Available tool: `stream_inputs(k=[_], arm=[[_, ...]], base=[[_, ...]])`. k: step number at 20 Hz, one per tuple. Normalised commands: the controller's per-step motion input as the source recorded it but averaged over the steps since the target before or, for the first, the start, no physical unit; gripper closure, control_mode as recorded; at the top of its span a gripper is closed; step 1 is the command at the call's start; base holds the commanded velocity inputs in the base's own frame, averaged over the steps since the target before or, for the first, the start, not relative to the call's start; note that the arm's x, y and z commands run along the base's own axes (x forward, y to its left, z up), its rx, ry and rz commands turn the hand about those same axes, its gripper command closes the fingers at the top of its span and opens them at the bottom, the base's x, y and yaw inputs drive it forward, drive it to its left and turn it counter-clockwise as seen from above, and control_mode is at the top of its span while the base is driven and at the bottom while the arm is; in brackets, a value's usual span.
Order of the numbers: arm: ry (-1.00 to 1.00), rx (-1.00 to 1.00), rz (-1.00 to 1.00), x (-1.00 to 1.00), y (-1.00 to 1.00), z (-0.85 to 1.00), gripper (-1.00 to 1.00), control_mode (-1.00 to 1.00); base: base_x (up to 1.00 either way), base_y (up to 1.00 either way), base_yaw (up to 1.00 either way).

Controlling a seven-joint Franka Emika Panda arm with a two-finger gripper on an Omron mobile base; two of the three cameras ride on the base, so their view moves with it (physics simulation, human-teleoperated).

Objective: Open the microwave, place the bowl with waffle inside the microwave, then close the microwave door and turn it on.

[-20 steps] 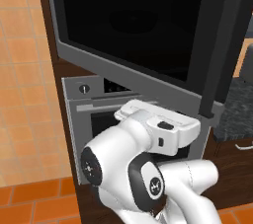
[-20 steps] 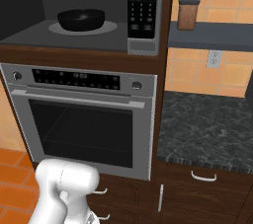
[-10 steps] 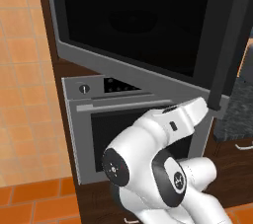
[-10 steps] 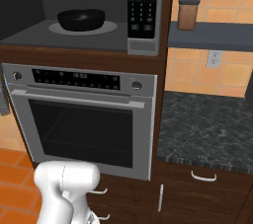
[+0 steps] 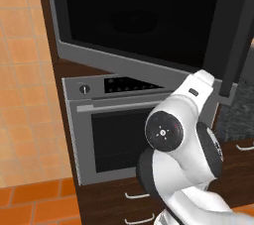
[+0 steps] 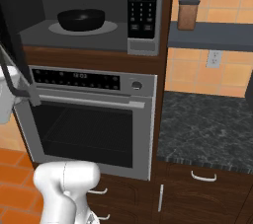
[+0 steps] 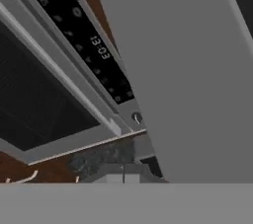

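Microwave (image 6: 99, 11) is your landmark: it sits built in above the silver oven (image 6: 89, 119), and its cavity stands open. Inside the microwave you see the black bowl (image 6: 81, 19) resting on the round plate on the cavity floor, toward the left of the keypad panel (image 6: 144, 6). The waffle you cannot make out from here; the inside of the bowl is too dark.

The microwave door (image 5: 144, 21) is swung out wide from the microwave, its black glass facing the left base camera, with the dark vertical handle (image 5: 237, 35) at its free edge. The white arm (image 5: 178, 140) reaches up below the microwave, in front of the oven, and its end is just beside the lower end of that handle.

The gripper itself is hidden from you, but its fingers are fully closed together. Whether they touch the door, you cannot tell. To the right of the microwave, a brown jar (image 6: 188, 14) stands on a shelf, over the dark stone counter (image 6: 207, 124).
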Motion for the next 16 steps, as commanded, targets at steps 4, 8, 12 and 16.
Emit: stream_inputs(k=[4, 8, 12, 16], arm=[[0.35, -0.07, 0.4, 0.25, -0.68, 0.58, 1.0, -1.0], [0.32, 0.01, 0.52, 0.63, -0.36, 0.16, 1.0, -1.0], [0.28, 0.02, 0.27, 0.61, -0.26, -0.08, 1.0, -1.0], [0.11, 0.05, 0.06, 0.61, -0.09, 0.0, 1.0, -1.0]], base=[[0.0, 0.0, 0.0], [0.0, 0.0, 0.0], [0.0, 0.0, 0.0], [0.0, 0.0, 0.0]])
